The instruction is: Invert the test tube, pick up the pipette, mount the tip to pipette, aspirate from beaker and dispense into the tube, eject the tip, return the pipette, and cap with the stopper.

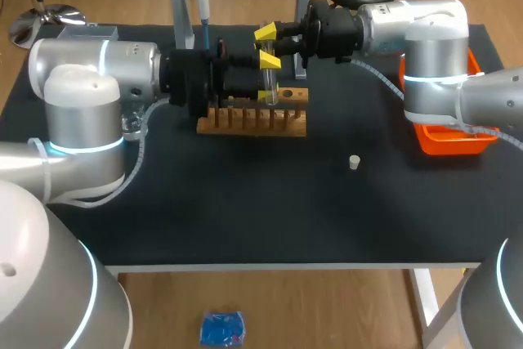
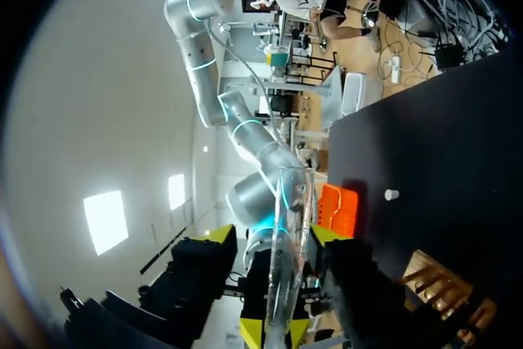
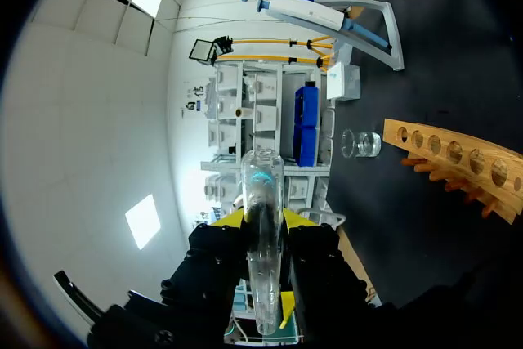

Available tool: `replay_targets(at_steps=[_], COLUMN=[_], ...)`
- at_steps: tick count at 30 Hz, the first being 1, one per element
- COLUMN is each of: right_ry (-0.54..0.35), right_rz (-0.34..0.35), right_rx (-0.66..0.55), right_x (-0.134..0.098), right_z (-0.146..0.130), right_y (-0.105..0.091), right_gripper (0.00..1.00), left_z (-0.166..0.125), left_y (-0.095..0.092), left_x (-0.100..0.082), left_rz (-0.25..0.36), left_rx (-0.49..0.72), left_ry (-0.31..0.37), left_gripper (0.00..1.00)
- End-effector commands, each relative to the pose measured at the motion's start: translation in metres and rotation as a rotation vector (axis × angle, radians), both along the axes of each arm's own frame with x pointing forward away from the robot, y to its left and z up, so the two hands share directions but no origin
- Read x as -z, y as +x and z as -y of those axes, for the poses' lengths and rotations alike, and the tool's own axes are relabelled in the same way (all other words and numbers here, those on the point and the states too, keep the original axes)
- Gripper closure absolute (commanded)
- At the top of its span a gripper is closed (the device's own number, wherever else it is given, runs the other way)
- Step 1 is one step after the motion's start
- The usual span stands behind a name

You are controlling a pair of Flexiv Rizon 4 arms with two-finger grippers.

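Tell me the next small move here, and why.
Probably close the left tool on the test tube. Its yellow tips stand apart on either side of the tube, while the right tool appears to grip it already, by the wooden rack. A second grip would let the right tool let go, so the tube can be turned over.

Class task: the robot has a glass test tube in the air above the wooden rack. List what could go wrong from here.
The right tool pinches the clear glass test tube above the wooden rack; smooth glass could slip and drop onto the rack.
The left arm crowds close beside the tube; a mistimed move might knock or crack it.
The small white stopper lies loose on the black table; a sweeping arm could flick it away.
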State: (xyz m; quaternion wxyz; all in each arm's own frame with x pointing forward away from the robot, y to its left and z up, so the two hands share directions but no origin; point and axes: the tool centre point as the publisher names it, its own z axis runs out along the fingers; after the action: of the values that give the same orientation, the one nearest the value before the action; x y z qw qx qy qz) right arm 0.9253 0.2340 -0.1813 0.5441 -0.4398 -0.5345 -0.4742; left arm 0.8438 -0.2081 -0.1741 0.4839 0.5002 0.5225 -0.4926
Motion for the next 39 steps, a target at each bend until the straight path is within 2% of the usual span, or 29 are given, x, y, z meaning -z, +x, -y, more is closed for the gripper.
replay_targets(at_steps=[1, 15, 16, 17, 35, 37, 39], right_ry=[-0.002, -0.002, -0.002, -0.002, -0.002, 0.029, 0.054], right_rz=[0.001, 0.001, 0.001, 0.001, 0.001, 0.091, 0.246], right_rx=[0.0, 0.0, 0.0, 0.0, 0.0, 0.011, 0.036], right_x=[0.0, 0.0, 0.0, 0.0, 0.0, -0.003, -0.006], right_z=[0.0, 0.0, 0.0, 0.0, 0.0, 0.013, 0.03], right_y=[0.0, 0.0, 0.0, 0.0, 0.0, 0.001, 0.003], right_gripper=[1.0, 1.0, 0.65, 0.0, 0.0, 0.0, 0.0], left_z=[0.001, 0.001, 0.001, 0.001, 0.001, 0.001, 0.001], left_y=[-0.001, 0.0, 0.0, 0.0, 0.0, 0.0, 0.0], left_x=[0.001, 0.001, 0.001, 0.001, 0.001, 0.001, 0.001], left_rz=[0.008, 0.01, 0.01, 0.01, 0.01, 0.01, 0.01], left_rx=[-0.005, 0.01, 0.01, 0.01, 0.01, 0.01, 0.01], left_ry=[-0.006, -0.003, -0.003, -0.003, -0.003, -0.003, -0.003], left_gripper=[1.0, 1.0, 1.0, 1.0, 1.0, 1.0, 1.0])
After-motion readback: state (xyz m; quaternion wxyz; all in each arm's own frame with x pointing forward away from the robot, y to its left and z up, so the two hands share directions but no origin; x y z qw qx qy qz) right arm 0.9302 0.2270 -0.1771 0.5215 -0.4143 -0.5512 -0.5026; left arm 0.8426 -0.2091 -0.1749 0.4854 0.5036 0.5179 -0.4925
